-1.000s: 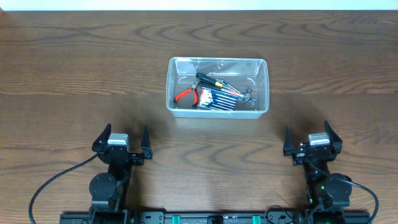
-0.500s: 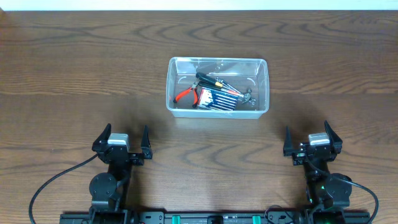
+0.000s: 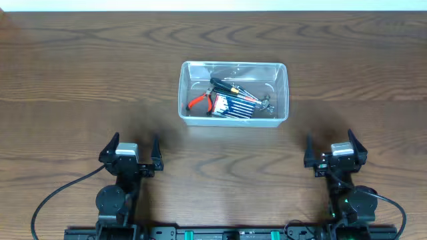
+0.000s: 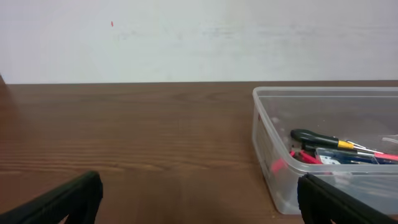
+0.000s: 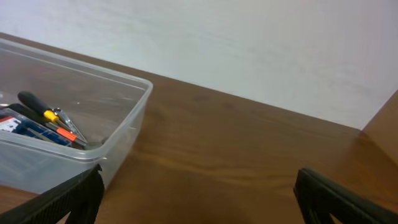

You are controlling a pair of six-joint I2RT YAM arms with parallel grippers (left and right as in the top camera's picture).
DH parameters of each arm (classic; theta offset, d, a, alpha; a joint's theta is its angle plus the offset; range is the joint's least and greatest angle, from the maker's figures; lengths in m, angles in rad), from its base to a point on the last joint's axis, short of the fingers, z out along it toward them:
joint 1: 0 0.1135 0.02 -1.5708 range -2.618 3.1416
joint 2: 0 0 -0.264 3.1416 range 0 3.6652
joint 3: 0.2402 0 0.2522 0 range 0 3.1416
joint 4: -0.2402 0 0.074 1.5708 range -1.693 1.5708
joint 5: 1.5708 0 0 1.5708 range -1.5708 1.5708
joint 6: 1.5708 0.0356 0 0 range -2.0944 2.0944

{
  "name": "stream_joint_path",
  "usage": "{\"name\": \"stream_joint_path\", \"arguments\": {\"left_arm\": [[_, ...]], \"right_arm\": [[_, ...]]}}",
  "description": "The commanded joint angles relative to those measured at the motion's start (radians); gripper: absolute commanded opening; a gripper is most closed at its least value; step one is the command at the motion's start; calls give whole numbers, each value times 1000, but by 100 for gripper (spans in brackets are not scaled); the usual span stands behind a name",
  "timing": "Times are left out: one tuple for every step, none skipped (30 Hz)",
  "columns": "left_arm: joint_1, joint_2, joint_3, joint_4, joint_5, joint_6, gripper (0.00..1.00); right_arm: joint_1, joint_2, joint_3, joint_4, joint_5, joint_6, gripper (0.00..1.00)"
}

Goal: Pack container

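The clear plastic container [image 3: 189, 69] stands at the table's middle. Inside lie red-handled pliers [image 3: 199, 102], a black and yellow screwdriver [image 3: 225, 85], a blue case of tool bits [image 3: 232, 107] and a small hammer [image 3: 267, 105]. The container also shows in the left wrist view [image 4: 261, 134] and the right wrist view [image 5: 127, 134]. My left gripper [image 3: 132, 148] is open and empty, near the front edge, left of the container. My right gripper [image 3: 328, 149] is open and empty, near the front edge, right of the container.
A white wall [image 4: 199, 37] runs behind the table's far edge. Black cables [image 3: 60, 197] trail from both grippers at the front edge.
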Motion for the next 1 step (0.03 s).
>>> {"name": "stream_joint_path", "arguments": {"left_arm": [[6,-5,-9,-47,7,-5,98]], "right_arm": [[-6,-7,-1,-5,-4,16,99]]}}
